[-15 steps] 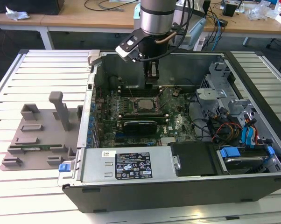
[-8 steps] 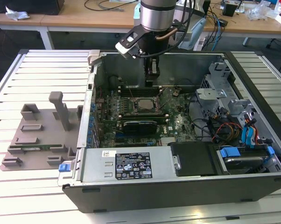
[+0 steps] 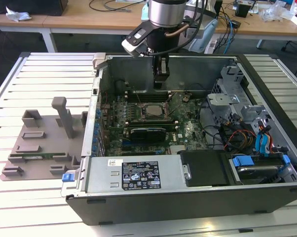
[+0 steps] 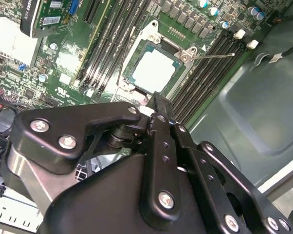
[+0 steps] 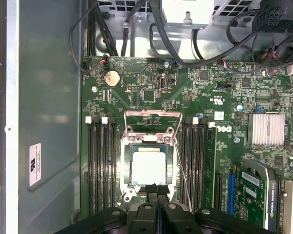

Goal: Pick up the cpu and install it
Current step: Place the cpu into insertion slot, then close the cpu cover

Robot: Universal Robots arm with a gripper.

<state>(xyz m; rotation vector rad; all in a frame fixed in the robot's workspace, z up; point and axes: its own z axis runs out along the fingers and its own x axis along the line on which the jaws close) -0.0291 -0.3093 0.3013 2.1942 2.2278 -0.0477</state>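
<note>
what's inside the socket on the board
The cpu lies in the socket, silver top up. The claw covers one socket edge; whatever is under the cpu is hidden.

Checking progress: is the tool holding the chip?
No, the chip lies flat in the socket on the board, with the tool above it.

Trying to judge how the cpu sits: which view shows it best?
The first wrist view: it looks almost straight down on the cpu, its square top framed by the socket. The second wrist view shows it slanted, with the gripper before one corner. The exterior view shows it far off on the board.
</note>
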